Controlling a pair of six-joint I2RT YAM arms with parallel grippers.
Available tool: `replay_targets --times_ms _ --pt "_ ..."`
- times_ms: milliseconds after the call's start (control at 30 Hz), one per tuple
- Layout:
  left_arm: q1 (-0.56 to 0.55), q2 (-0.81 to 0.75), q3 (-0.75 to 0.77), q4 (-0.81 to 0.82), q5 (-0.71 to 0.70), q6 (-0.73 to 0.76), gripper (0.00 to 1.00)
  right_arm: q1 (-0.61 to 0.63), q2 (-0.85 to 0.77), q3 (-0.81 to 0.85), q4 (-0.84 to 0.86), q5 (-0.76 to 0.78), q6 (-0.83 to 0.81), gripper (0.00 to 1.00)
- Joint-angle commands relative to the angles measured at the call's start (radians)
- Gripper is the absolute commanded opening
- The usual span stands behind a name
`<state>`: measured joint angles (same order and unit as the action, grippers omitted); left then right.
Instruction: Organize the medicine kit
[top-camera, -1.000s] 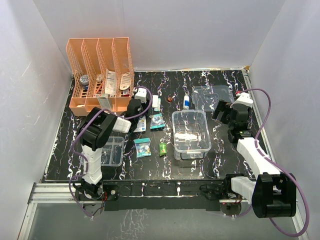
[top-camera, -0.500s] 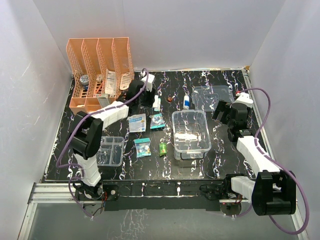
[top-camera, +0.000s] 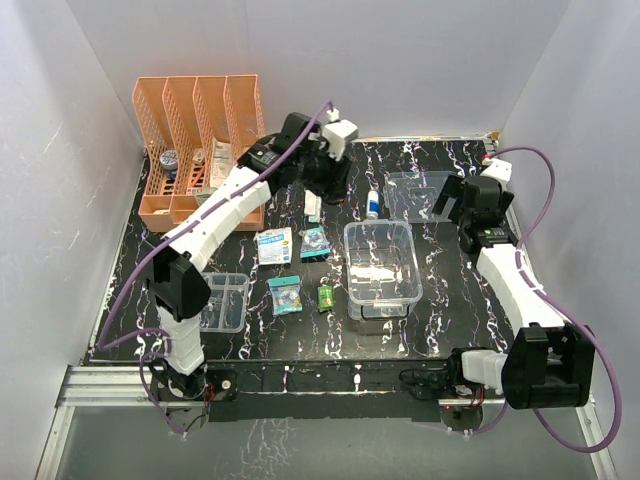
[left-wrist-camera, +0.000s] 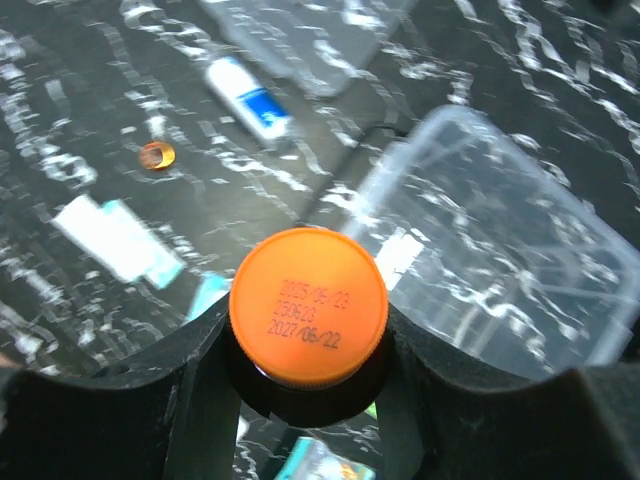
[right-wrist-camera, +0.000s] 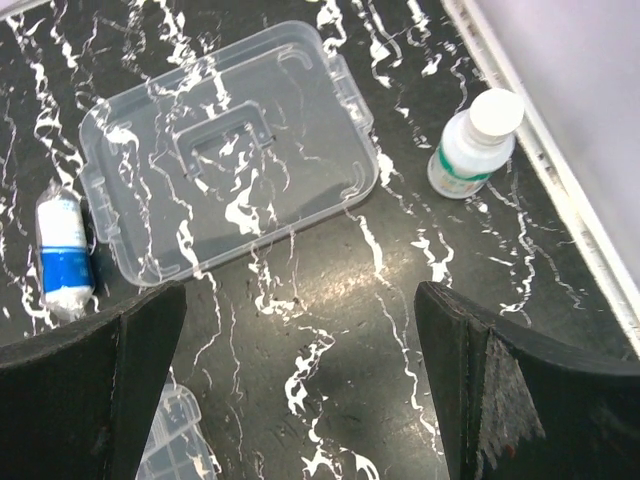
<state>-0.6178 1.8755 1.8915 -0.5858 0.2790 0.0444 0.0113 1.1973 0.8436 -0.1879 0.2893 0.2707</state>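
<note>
the left claw (left-wrist-camera: 308, 352) was closed partway on an orange-capped bottle (left-wrist-camera: 308, 300), one finger pressed to each side just below the cap, which had dates printed on it. the left arm reached far across the counter (top-camera: 450, 290), and the claw hung above the back part, beside the orange file rack (top-camera: 200, 150). below it lay a white box (left-wrist-camera: 115, 235), a small coppery round thing (left-wrist-camera: 155, 154) and a blue and white roll (left-wrist-camera: 245, 95).

the medicine kit (top-camera: 347, 265), a deep clear box, stood open near the middle of the counter. its clear lid (right-wrist-camera: 230, 150) lay flat apart from it, toward the back right, handle side up.

the right claw (right-wrist-camera: 300, 390) was spread wide and held nothing, hovering over bare counter just in front of the lid. a small white-capped bottle (right-wrist-camera: 470, 145) stood upright near the lid's right corner, close to the counter's edge. the blue and white roll lay just beside the lid's left end.
</note>
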Motion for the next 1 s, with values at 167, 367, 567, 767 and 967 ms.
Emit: replay_targets --times_ms 167,367,567,767,967 --pt "-0.154 0.081 0.212 -0.311 0.122 0.004 0.00 0.001 0.070 0.182 -0.113 0.135 0.020 0.98" --pt "-0.238 0.120 0.194 -0.408 0.064 0.227 0.00 0.001 0.052 0.186 -0.135 0.136 0.033 0.98" --pt "-0.258 0.184 0.262 -0.461 -0.023 0.407 0.00 0.001 0.019 0.174 -0.146 0.156 0.035 0.98" --pt "-0.271 0.243 0.310 -0.454 -0.064 0.520 0.00 0.001 0.014 0.184 -0.154 0.162 0.038 0.98" --pt "-0.298 0.275 0.330 -0.432 -0.083 0.599 0.00 0.001 0.001 0.183 -0.162 0.160 0.042 0.98"
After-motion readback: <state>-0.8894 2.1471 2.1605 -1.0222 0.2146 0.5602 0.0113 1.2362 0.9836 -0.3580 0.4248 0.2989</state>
